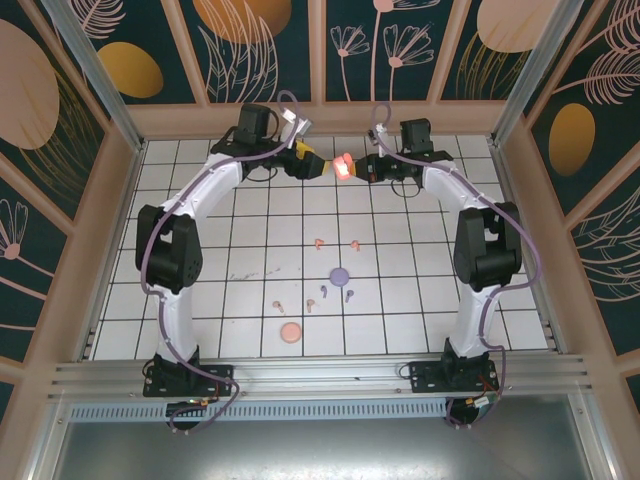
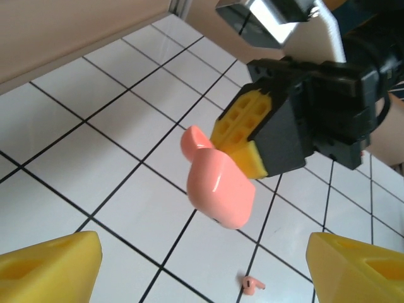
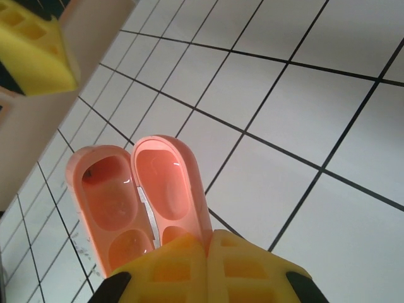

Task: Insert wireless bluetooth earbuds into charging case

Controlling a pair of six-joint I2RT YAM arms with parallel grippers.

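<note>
The right gripper pinches the open salmon charging case in the air. Its yellow pads are pressed together on the case's lower end, and both hollow halves face its wrist camera. The left gripper hangs just beside the case on the opposite side, jaws spread wide and touching nothing. The earbuds lie scattered on the tiled table, well apart from the case and on its near side, towards the arm bases.
</note>
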